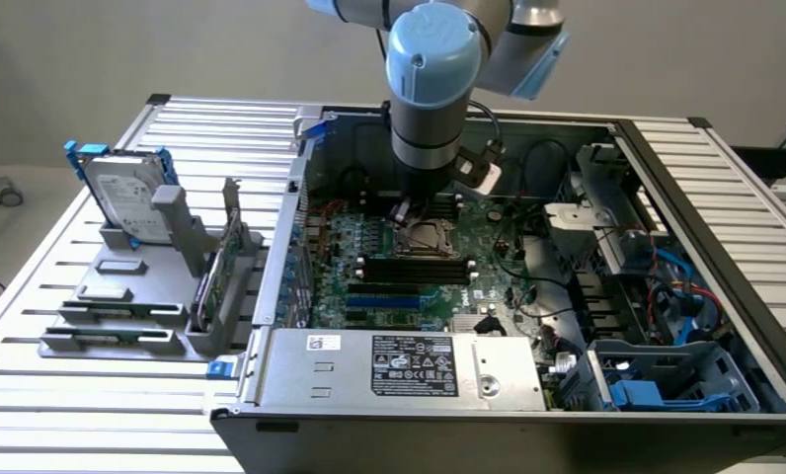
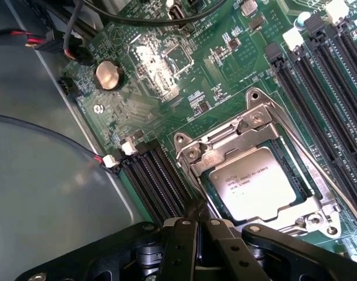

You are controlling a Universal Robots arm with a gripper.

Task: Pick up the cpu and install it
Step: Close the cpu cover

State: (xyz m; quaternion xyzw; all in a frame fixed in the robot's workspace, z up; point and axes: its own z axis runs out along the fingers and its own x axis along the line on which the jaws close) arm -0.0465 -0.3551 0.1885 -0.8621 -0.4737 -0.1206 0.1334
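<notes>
Here, the labelled parts are read from the fingertips outward.

Fingers: the gripper point(image 2: 196, 225) is seen with its two black fingers point(image 2: 184, 246) pressed together, nothing pinched between them; the tips meet at a dark point just at the edge of the socket frame point(image 2: 193, 153).

Cpu: the cpu point(image 2: 257, 188) is found seated flat inside the metal-framed socket, silver top with printed lettering facing up, the frame lying around it. It is not held.

Key relation: the cpu lies just beyond the closed fingertips, apart from them, with the socket's near rim between the two. Being square, no long axis is offered; its edges are turned diagonally to the line of the fingers.

Surroundings: black memory slots point(image 2: 157, 175) are set beside the socket; a coin cell point(image 2: 108, 75) sits farther off on the green motherboard point(image 2: 160, 93).

Exterior view: the arm point(image 1: 432, 89) is shown lowered upright into the open computer case point(image 1: 709, 197), over the socket point(image 1: 429, 237); a hard drive point(image 1: 127, 193) stands on a rack well apart, at the exterior view's left.

Wrist view: the seated chip and the closed tips are made plain, which the exterior view shows only smaller and from farther off.
</notes>
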